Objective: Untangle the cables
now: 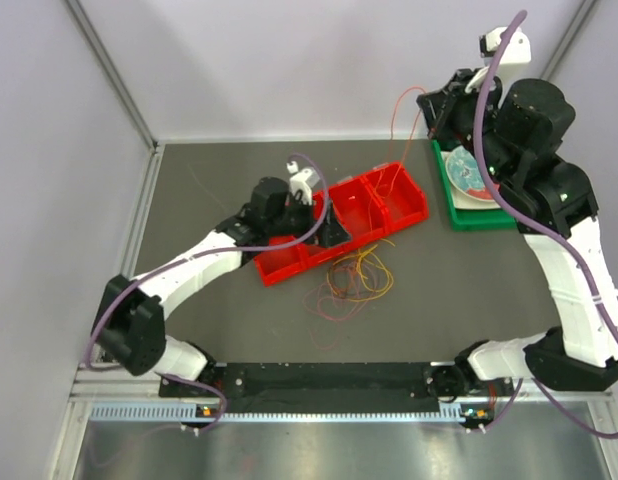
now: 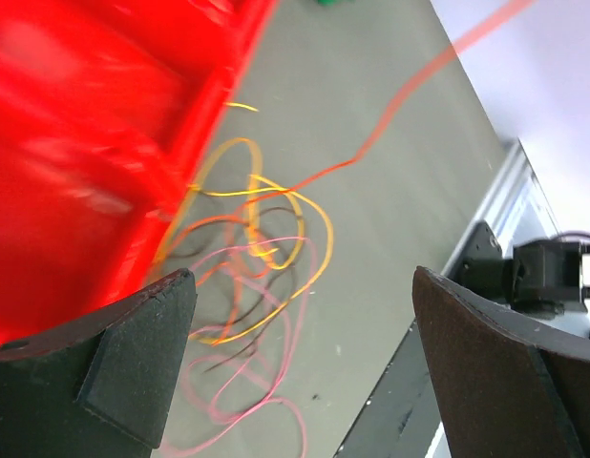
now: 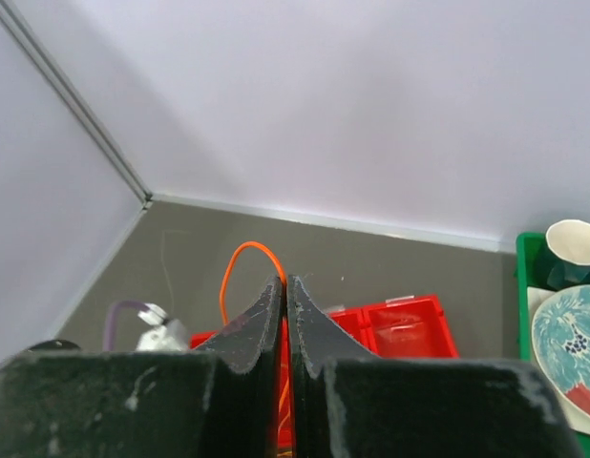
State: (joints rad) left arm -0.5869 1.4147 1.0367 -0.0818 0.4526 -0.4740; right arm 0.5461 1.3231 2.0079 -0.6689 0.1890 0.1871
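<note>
Black foam pads of your left gripper [image 2: 303, 277] stood as wide apart as they go, holding nothing, poised at the near wall of the red plastic divided bin [image 1: 279, 268]. Just ahead of those fingers, on the grey table [image 1: 209, 190] beside the bin, lay the loose tangle of hair-thin yellow, pink, maroon and orange wire cables [image 2: 257, 248]. You could expect them to be almost weightless, limp yet springy and slick, and a fast pull would likely have dragged neighbouring loops along. The best hold looked to be a single strand at an outer loop, clear of the crossings. Far off to that hand's right and well above it, your right gripper [image 3: 284, 281] was pinched fully closed on one orange-red cable strand [image 3: 247, 245], which trailed down toward the bin and tangle. Below that hand sat the green plastic tray [image 1: 479, 218].
</note>
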